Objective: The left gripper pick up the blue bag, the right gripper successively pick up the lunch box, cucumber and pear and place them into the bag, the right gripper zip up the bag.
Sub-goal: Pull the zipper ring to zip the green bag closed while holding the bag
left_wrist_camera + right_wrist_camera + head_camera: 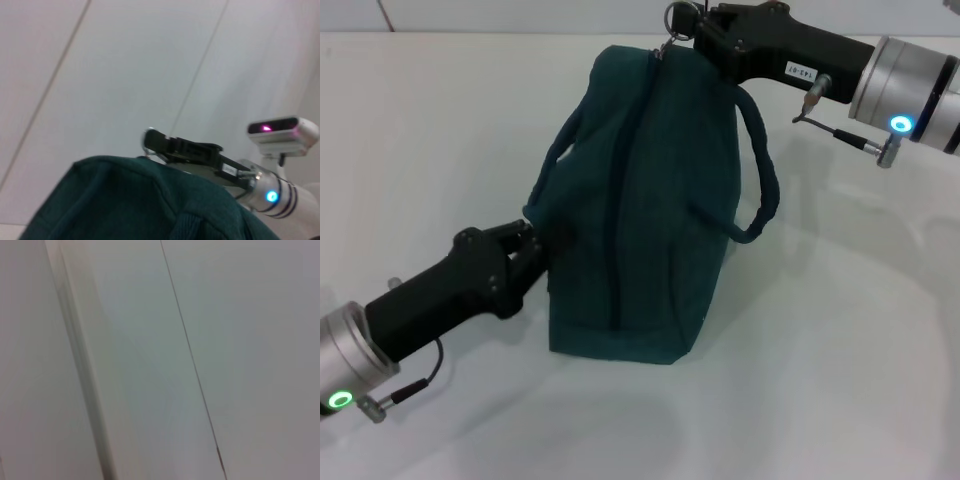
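So the blue bag (640, 200) is standing upright on the white desk (840, 350), roughly in the middle of the head view, and the long zipper (617, 215) running down its top looks closed all the way along.

Left tool (535, 248) is down at the near left side of the bag, with its fingers pinched shut on the bag's fabric right at the side edge, just below where one loop handle (558, 150) comes off. Its arm runs back toward the lower left corner, silver cuff with the green ring light (340, 401) glowing.

Right tool (692, 28) is up at the far top end of the bag, coming in from the right. It has hold of the metal ring pull (677, 17) at the end of the zipper, fingers closed on it, and the bag's top edge is broad and nearly flat there. The other handle (760, 170) hangs loose down the right side of the bag.

Left wrist view shows the teal bag top (125, 200) close up with the right tool (155, 142) sitting at its far edge, blue light on that arm's cuff. Right wrist view is just blank pale surface with a seam line, nothing useful.

Can't see a lunch box, cucumber or pear in any view.
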Motion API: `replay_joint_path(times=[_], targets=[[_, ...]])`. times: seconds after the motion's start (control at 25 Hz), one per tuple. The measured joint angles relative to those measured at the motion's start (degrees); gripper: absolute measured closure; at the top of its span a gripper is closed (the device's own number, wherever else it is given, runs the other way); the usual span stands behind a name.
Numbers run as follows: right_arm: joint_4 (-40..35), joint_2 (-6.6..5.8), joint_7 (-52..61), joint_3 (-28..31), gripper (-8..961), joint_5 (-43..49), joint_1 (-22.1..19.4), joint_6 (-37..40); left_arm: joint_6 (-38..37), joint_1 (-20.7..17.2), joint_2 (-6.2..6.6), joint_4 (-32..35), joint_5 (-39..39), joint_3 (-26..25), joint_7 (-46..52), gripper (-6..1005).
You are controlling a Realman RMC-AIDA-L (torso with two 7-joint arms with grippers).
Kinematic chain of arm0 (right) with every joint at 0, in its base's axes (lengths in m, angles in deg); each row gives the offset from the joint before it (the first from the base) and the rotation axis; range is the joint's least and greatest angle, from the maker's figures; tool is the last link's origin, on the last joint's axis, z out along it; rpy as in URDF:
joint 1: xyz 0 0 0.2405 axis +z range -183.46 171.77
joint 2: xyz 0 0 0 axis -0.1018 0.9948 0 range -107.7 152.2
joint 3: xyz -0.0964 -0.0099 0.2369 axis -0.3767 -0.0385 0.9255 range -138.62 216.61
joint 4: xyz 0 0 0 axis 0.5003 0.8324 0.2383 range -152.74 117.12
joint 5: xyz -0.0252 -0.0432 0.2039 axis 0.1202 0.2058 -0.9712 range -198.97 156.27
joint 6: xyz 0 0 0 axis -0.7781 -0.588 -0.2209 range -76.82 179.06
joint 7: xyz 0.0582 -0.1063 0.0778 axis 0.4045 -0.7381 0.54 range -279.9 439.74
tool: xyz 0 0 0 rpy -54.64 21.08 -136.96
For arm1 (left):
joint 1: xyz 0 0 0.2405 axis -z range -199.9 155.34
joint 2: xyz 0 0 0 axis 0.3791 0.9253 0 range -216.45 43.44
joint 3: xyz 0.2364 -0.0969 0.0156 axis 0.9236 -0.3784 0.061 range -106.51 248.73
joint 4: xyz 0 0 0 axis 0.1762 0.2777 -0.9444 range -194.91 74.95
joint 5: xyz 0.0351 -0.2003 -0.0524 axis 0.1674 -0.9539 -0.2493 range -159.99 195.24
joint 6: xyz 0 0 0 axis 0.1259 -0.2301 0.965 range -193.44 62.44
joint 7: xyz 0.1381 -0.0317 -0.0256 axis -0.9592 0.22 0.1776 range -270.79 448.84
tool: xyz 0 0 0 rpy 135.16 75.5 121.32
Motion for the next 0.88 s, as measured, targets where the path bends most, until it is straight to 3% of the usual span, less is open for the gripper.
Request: replay_joint_path(times=[0.44, 0.64, 0.88], targets=[[-0.9, -0.03, -0.7, 0.7, 817, -1.6, -2.7, 0.9, 4.1, 0.6, -0.89, -0.3, -0.3, -7.9, 1.0, 793], [-1.0, -0.06, -0.8, 0.7, 815, -1.6, -3.0, 1.3, 4.0, 0.6, -1.07, -0.6, -1.4, -8.2, -0.5, 775], [-1.0, -0.13, -1.5, 0.7, 813, -2.3, -3.7, 1.7, 3.0, 0.3, -0.98, -1.3, -2.9, -7.9, -0.5, 512]])
